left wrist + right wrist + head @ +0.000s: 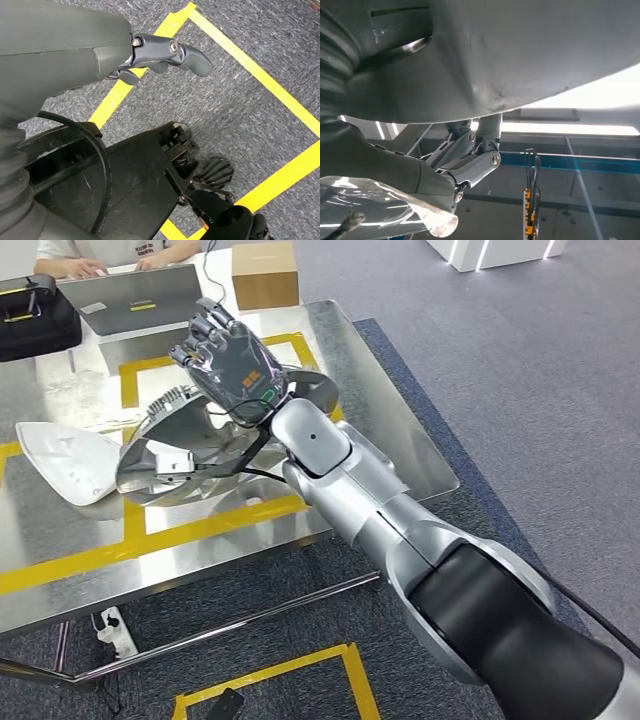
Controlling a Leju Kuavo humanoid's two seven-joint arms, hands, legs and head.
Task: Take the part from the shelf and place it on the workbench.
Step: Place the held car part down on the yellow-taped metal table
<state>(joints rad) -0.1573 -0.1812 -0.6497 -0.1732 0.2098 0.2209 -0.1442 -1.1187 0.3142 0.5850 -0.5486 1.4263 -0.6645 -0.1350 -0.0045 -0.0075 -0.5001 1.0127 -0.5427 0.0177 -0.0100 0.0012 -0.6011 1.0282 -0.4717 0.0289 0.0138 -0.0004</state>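
In the head view my right hand [230, 365] reaches over the steel workbench [392, 440], back upward. It grips a large shiny silver curved part [170, 455] that lies low over the yellow-taped area of the bench; whether the part touches the surface I cannot tell. In the right wrist view the part's broad grey surface [531, 55] sits against the palm, with the fingers [474, 160] curled to its edge. A white shell-shaped part [68, 465] lies on the bench just left of the silver one. My left hand [166, 55] hangs over the carpet, fingers apart and holding nothing.
At the far side of the bench stand a cardboard box [264, 275], a laptop [136, 295] and a black case [34, 315], with a person [113, 248] seated behind. Yellow tape [189, 530] marks the bench. A power strip [113, 630] lies on the floor under it.
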